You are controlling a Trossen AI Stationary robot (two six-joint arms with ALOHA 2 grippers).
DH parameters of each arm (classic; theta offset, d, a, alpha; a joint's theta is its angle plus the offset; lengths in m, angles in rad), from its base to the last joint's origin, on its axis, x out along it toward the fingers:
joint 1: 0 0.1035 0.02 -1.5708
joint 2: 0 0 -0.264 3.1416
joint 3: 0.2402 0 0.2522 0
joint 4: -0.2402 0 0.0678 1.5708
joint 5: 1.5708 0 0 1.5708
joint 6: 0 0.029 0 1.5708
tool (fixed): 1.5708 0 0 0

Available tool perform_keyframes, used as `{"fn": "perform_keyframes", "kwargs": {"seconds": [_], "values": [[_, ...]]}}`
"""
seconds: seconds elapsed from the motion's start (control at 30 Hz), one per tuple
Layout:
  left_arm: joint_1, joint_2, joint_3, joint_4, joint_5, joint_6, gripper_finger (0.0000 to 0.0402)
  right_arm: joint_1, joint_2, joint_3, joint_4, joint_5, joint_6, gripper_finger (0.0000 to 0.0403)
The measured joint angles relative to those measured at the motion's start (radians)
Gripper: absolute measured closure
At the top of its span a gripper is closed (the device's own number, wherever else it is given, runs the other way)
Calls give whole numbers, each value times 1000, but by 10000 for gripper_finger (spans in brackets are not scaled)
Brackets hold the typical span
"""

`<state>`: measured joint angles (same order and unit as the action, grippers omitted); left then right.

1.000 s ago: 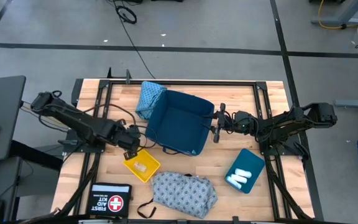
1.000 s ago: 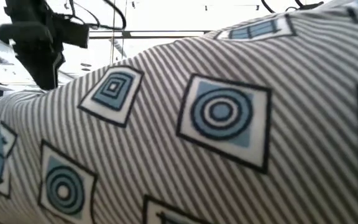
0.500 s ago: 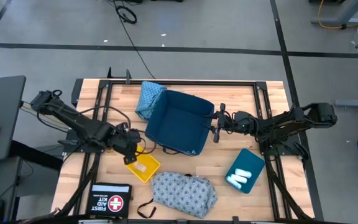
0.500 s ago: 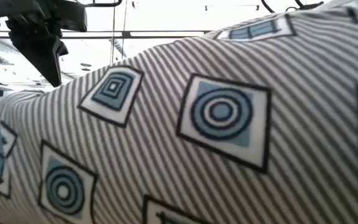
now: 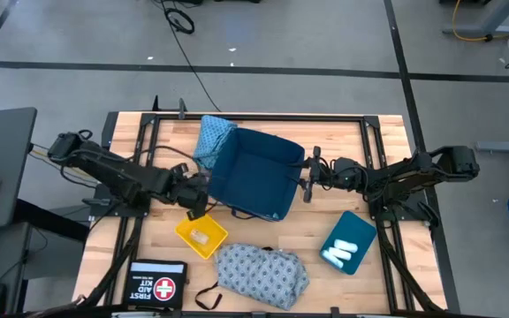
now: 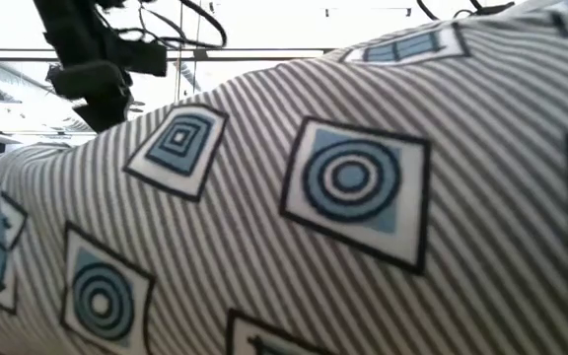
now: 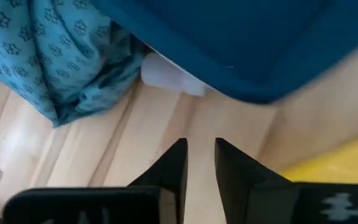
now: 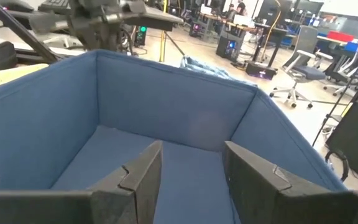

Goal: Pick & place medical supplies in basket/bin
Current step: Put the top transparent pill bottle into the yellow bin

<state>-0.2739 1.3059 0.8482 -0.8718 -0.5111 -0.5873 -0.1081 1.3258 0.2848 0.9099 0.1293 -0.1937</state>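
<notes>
A dark blue fabric bin (image 5: 254,172) stands mid-table. The teal-blue patterned cloth (image 5: 212,140) lies against its far-left wall. My left gripper (image 5: 200,196) hovers low by the bin's left wall, open by a narrow gap (image 7: 201,155). It points at a small white thing (image 7: 166,73) tucked at the bin's bottom edge beside the cloth (image 7: 73,56). My right gripper (image 5: 307,181) is open at the bin's right rim, looking into the bin (image 8: 191,180). The grey-blue garment (image 5: 262,274) lies at the near edge. White rolls (image 5: 341,253) lie in a teal tray. My right gripper stands open at the bin's right rim (image 5: 300,172), coming level from the table's right. The rim beneath its fingers is out of the wrist view, so I cannot tell whether they touch it.
A yellow tray (image 5: 201,234) holding a pale packet sits just near of my left gripper. A black first aid kit (image 5: 157,283) lies at the near-left corner. The grey-blue garment (image 6: 343,197) fills the low view, with my left arm (image 6: 97,59) above it.
My left gripper first dipped slightly toward the near edge over the yellow tray's far corner. It then moved toward the far edge and right, up to the bin's left wall. The bin, cloths and trays have stayed put.
</notes>
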Motion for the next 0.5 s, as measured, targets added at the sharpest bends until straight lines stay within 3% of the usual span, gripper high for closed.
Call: {"fn": "perform_keyframes", "kwargs": {"seconds": [0.4, 0.5], "values": [[154, 128, 0, 432, 120, 375, 364, 0, -48, 3, -6, 18, -57, 227], [176, 132, 0, 466, 130, 453, 366, 0, -92, 3, -11, 18, -76, 227]]}}
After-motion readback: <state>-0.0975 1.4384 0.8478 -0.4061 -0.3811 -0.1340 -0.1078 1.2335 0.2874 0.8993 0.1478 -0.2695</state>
